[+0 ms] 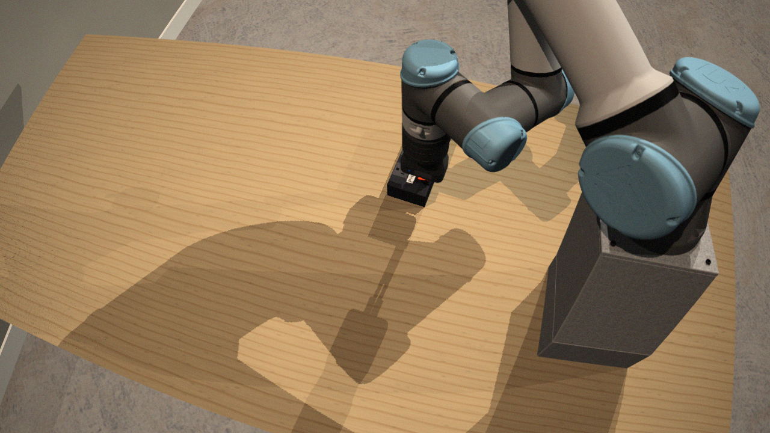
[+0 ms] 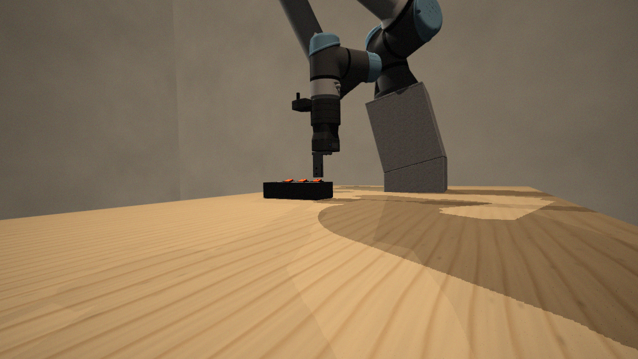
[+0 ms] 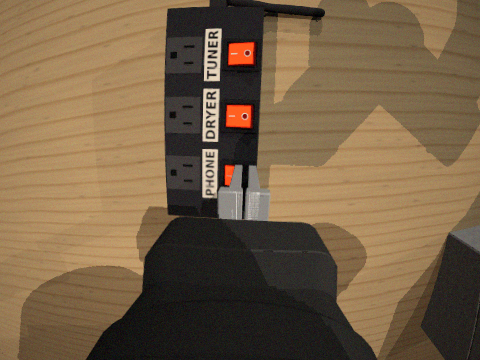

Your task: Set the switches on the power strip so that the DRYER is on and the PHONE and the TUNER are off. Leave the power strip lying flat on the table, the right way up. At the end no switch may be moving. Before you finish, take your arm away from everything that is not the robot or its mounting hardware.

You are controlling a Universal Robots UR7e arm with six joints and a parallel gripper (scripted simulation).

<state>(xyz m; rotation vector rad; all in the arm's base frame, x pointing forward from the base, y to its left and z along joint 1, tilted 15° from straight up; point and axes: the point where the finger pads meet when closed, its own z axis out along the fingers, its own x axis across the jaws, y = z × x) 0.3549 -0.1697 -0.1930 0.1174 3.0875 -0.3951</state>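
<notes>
A black power strip (image 3: pixel 200 114) (image 1: pixel 407 189) (image 2: pixel 297 190) lies flat on the wooden table (image 1: pixel 188 161), the right way up. It has three red rocker switches beside white labels: TUNER (image 3: pixel 240 54), DRYER (image 3: pixel 239 116) and PHONE (image 3: pixel 228 175). My gripper (image 3: pixel 245 179) (image 2: pixel 317 174) is shut and empty. It points straight down, with its tips just above the PHONE switch and covering most of it in the wrist view. In the top view the wrist hides most of the strip.
The robot's grey base block (image 1: pixel 619 301) (image 2: pixel 410 142) stands on the table to the right of the strip. A short black cord stub (image 3: pixel 280 7) sticks out from the strip's far end. The arm's shadows fall across the table.
</notes>
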